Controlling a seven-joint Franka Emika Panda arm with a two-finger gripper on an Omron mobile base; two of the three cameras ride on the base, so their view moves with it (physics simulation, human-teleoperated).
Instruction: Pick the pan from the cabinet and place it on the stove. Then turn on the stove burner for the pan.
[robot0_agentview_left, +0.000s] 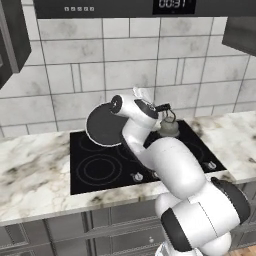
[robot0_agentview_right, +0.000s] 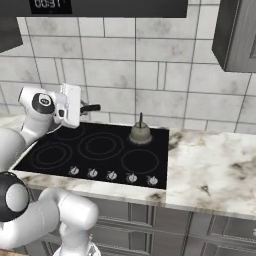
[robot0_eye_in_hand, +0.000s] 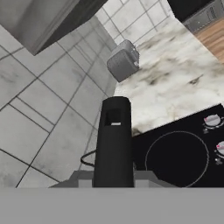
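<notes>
Pan (robot0_agentview_left: 103, 125): tilted on edge above the stove (robot0_agentview_left: 95, 170), left rear zone, at the arm's end
Handle (robot0_eye_in_hand: 114, 140): hand view shows it running straight out from the tool
Tool (robot0_eye_in_hand: 114, 181): clamped on the handle
Right base view: kettle (robot0_agentview_right: 140, 133) on rear burner

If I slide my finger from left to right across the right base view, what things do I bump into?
White robot hand holding a black handle → black glass stove → small grey kettle → marbled white counter → dark grey wall cabinet.
</notes>
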